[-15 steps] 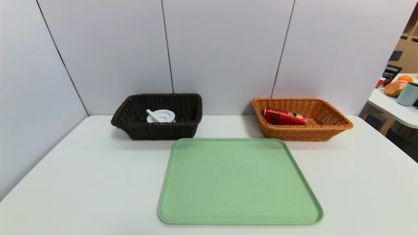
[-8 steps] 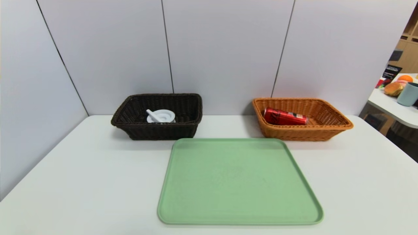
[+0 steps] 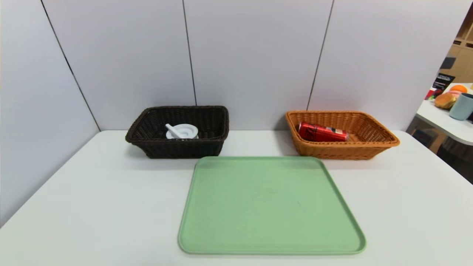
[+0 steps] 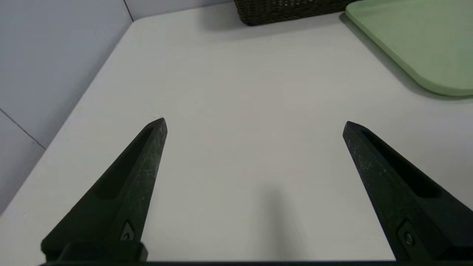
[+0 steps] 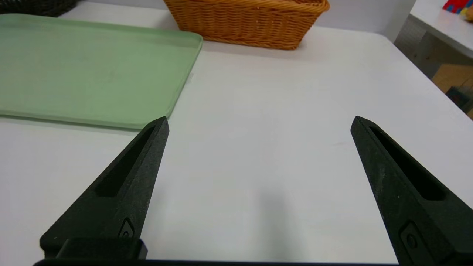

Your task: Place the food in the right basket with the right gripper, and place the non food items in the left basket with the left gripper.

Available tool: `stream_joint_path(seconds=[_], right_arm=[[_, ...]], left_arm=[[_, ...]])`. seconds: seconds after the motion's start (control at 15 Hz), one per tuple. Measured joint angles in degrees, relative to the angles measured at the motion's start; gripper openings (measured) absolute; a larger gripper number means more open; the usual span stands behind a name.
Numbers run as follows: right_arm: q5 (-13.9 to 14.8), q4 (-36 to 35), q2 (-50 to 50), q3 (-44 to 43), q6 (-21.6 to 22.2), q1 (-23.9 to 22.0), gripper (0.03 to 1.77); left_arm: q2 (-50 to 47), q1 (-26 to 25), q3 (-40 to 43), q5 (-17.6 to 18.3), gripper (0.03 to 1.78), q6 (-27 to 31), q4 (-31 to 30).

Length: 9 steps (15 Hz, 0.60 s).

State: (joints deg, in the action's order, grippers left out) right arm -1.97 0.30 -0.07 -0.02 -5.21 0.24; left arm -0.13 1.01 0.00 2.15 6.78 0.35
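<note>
While both arms sit back near the table's front edge, nothing is left on the green tray (image 3: 271, 207) — sorting looks finished. Red can (image 3: 322, 132) lies on its side in the orange basket (image 3: 384, 142); white strainer disc (image 3: 183, 131) and marker (image 3: 173, 130) rest in the dark basket (image 3: 173, 149). Left gripper (image 4: 254, 123) and right gripper (image 5: 259, 122) — jaws spread wide, empty, over bare table. Head view matches the frames of a second ago: nothing shifted.

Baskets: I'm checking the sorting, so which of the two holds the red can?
The orange-tan right basket holds the red can, lying on its side. The dark brown left basket holds only a white slotted disc and marker.
</note>
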Motion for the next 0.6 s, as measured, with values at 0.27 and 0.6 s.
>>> stream_joint_path(seconds=[0.27,0.6], right_arm=[[0.85,-0.20,0.00,0.02,2.76,0.00,1.70],[1.67,-0.15,0.00,0.02,2.95,0.00,1.70]], left_arm=[[0.02,-0.05,0.00,-0.02,1.69,-2.27,0.17],[0.02,0.00,0.00,-0.09,1.69,-2.35,0.16]])
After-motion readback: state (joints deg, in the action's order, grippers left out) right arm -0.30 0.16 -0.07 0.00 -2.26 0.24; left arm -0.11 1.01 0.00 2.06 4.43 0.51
